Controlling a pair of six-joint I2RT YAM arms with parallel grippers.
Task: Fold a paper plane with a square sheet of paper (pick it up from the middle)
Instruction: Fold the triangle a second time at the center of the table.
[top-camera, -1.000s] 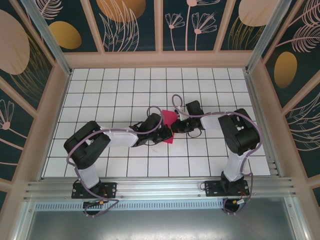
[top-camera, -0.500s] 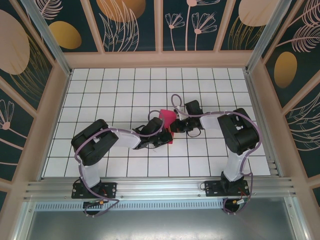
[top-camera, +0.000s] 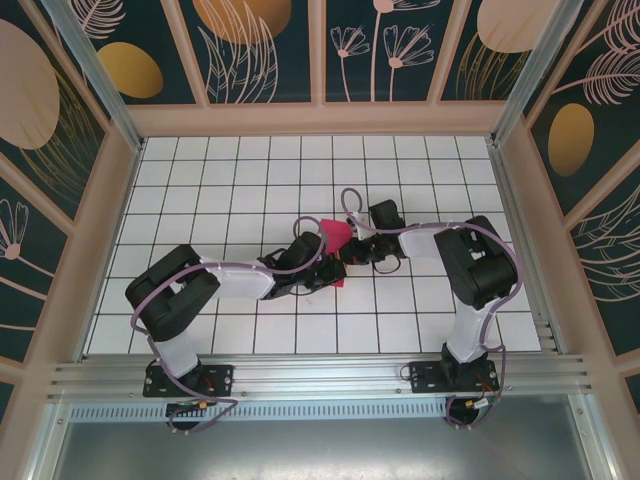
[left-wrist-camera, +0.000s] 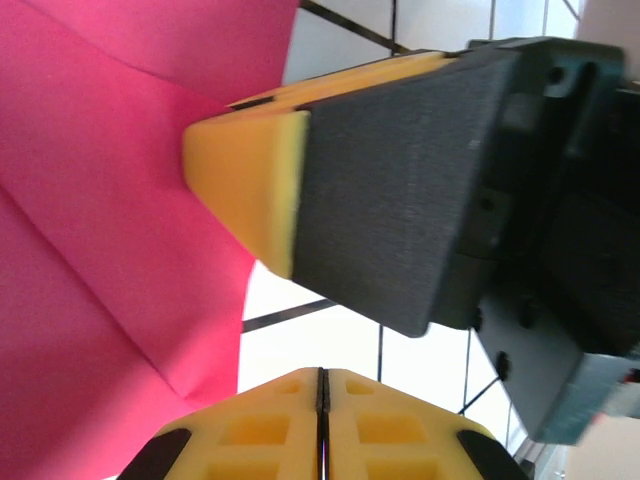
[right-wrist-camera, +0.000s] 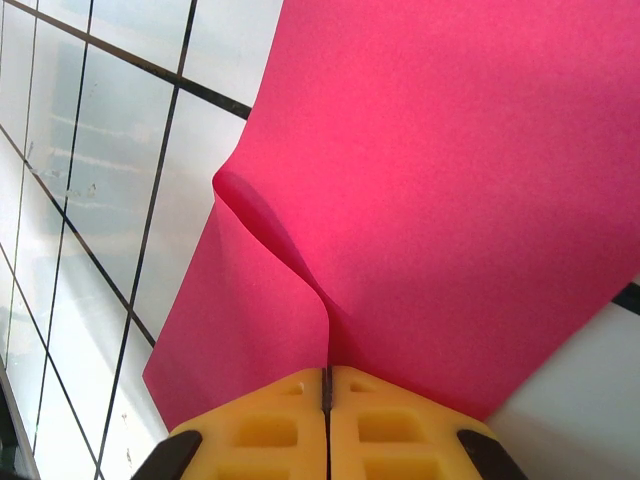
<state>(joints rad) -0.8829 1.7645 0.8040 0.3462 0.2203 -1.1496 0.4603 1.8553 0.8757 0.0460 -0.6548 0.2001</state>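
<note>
The square sheet of paper (top-camera: 335, 236) is magenta-pink, creased and bent upward, and sits mid-table between my two grippers. In the right wrist view a raised fold of the paper (right-wrist-camera: 430, 200) runs straight into my right gripper (right-wrist-camera: 325, 375), which is shut on it. My left gripper (left-wrist-camera: 322, 375) is slightly open with nothing between its pads; the paper (left-wrist-camera: 100, 250) lies just to its left. A yellow fingertip of the right gripper (left-wrist-camera: 245, 185) hangs close above it. From overhead, the left gripper (top-camera: 328, 268) and right gripper (top-camera: 348, 252) nearly touch over the paper's middle. A paper plane is out of view.
The white tiled table (top-camera: 220, 180) is walled by a beige frame (top-camera: 320, 120) at the back and sides. A metal rail (top-camera: 320, 375) runs along the near edge by the arm bases. Purple cables loop over both forearms.
The left arm's elbow swung right, then back left, while its gripper stayed by the paper. The right gripper kept its grip and the paper barely shifted.
</note>
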